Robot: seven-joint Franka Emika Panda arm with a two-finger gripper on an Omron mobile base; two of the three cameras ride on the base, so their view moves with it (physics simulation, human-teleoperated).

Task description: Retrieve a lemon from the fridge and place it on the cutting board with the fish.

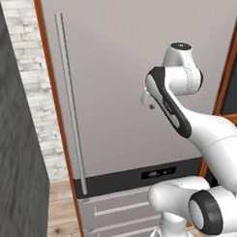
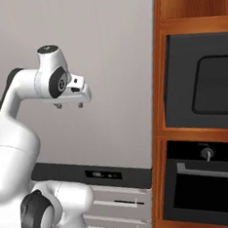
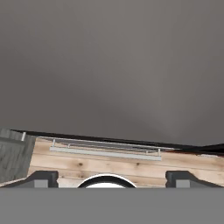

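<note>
The fridge (image 1: 118, 67) stands shut right in front of me, a tall grey-silver door with a long vertical bar handle (image 1: 71, 102) on its left side. A black display strip (image 1: 158, 173) runs below the door, with drawers (image 1: 118, 207) under it. My gripper (image 2: 70, 106) hangs at mid-door height, a little off the fridge (image 2: 115, 52), pointing down. Its fingers (image 2: 81, 105) are spread wide with nothing between them. In the hand view the gripper (image 3: 112, 179) looks down along the grey door (image 3: 112, 65) to the drawer handles and the floor. The lemon, the cutting board and the fish are out of view.
A wooden cabinet with a black built-in oven (image 2: 201, 84) and a second oven (image 2: 205, 186) below it stands right of the fridge. A dark grey panel (image 1: 15, 143) rises at the near left, with a white brick wall (image 1: 35, 94) behind. The floor (image 1: 60, 209) is pale wood.
</note>
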